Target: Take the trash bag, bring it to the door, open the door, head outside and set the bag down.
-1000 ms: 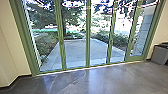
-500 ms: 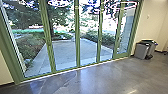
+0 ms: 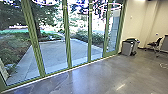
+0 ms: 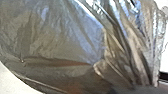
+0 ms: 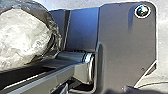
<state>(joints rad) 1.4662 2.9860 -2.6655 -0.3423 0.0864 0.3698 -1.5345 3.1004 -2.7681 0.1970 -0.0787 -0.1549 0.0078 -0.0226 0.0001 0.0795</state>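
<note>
Plate (image 5: pixel 120 50): wide, dark grey, corner rounded; glossy round fitting (image 5: pixel 142 11), pale-rimmed, taken as its twelve o'clock. Jointed bar (image 5: pixel 56 78): dark grey, straight-edged; silvery ring (image 5: pixel 91 67) at seven o'clock.

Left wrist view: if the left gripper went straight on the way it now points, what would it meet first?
Most likely the shiny, see-through dark plastic trash bag, whose wrinkled side spreads broadly ahead. Depth is unclear, so it may be very near or already touching.
</note>
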